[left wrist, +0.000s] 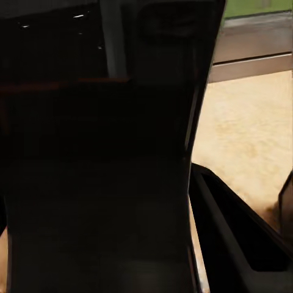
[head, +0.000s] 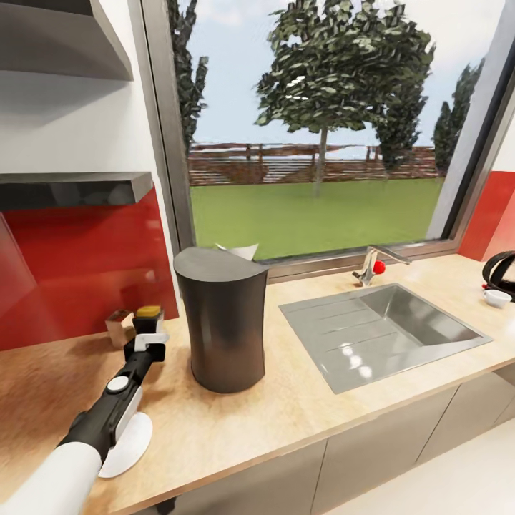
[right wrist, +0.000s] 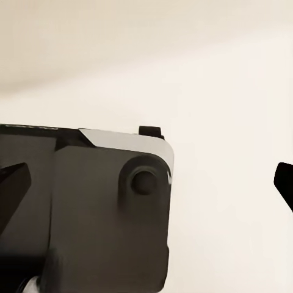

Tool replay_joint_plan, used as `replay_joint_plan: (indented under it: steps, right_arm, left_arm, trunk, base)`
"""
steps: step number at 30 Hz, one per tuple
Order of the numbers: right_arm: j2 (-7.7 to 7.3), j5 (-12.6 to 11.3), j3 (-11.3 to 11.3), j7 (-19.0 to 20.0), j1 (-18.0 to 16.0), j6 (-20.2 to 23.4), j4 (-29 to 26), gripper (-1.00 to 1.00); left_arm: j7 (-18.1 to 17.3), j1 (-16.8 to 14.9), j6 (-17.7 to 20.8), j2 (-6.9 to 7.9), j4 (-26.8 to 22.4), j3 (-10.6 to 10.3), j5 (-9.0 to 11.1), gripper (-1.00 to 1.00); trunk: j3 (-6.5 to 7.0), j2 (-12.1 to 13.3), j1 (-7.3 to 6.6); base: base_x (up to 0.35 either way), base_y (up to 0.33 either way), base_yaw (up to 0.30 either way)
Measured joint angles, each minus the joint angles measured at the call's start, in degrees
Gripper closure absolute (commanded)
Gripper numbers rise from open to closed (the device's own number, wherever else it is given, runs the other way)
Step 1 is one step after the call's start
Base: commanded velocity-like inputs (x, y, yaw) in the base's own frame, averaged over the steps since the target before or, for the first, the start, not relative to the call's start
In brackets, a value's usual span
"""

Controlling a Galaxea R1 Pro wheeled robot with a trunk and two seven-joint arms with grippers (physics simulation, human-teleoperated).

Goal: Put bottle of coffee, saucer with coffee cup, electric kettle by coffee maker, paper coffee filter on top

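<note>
Two items are placed beside the coffee maker (head: 222, 318): bottle of coffee (head: 149, 320), pinched by the left gripper (head: 147, 342), and saucer (head: 129, 443). Kettle (head: 501, 272) and cup (head: 497, 297) remain far off.

The left arm (head: 107, 418) reaches forward from the lower left of the head view, white forearm leading to a black wrist. The left gripper (head: 149, 330) has its jaws closed around the bottle of coffee (head: 149, 318), apparently. The right gripper's (right wrist: 146, 189) fingertips (right wrist: 12, 180) are spread wide.

coffee maker (head: 223, 320) blocks rt of bottle (head: 149, 320), small brown box crowds lt, counter (head: 236, 422) front open
</note>
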Motion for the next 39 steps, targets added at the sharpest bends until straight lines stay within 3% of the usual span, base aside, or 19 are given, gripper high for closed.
replay_joint_plan:
  steps: [3, 7, 22, 29, 37, 38, 39]
  right_arm:
    - [0.05, 0.0, 0.07, -0.01, 0.0, 0.0, 0.0, -1.0]
    - [0.05, 0.01, 0.08, -0.02, 0.0, 0.0, 0.0, -1.0]
    - [0.09, 0.01, 0.08, -0.06, 0.0, 0.0, 0.01, -1.0]
    - [0.09, 0.01, 0.08, -0.04, 0.0, 0.0, 0.0, -1.0]
    - [0.09, 0.01, 0.08, -0.09, 0.0, 0.0, 0.0, -1.0]
    - [0.09, 0.01, 0.08, -0.09, 0.0, 0.0, 0.02, -1.0]
    - [0.09, 0.01, 0.08, -0.08, 0.0, 0.0, 0.02, -1.0]
  left_arm:
    - [0.04, 0.0, -6.11, 0.03, 5.0, -0.02, 0.0, 1.0]
    - [0.06, -0.01, -8.1, -0.03, 6.79, -0.04, -0.01, 1.0]
    - [0.06, -0.02, -8.53, -0.68, 7.16, -0.1, -0.02, 1.0]
    - [-0.02, -0.01, -8.6, -2.29, 7.81, -0.12, -0.1, 1.0]
    - [-0.02, -0.02, -8.63, -2.59, 8.29, -0.21, -0.09, 1.0]
    - [-0.02, -0.02, -8.62, -2.59, 8.29, -0.22, -0.09, -1.0]
    - [-0.04, -0.02, -8.63, -2.59, 8.29, -0.22, -0.18, -1.0]
  trunk:
    - [0.0, 0.0, 0.0]
    - [0.01, -0.01, 0.0]
    - [0.01, -0.01, 0.0]
    - [0.01, 0.0, 0.0]
    - [0.01, -0.01, 0.0]
    - [0.01, -0.01, 0.0]
    - [0.01, -0.01, 0.0]
  base:
    - [0.002, 0.0, 0.0]
    - [0.0, 0.0, 0.0]
    - [0.053, -0.006, 0.0]
    - [0.0, 0.0, 0.0]
    - [0.0, 0.0, 0.0]
    - [0.0, 0.0, 0.0]
    - [0.0, 0.0, 0.0]
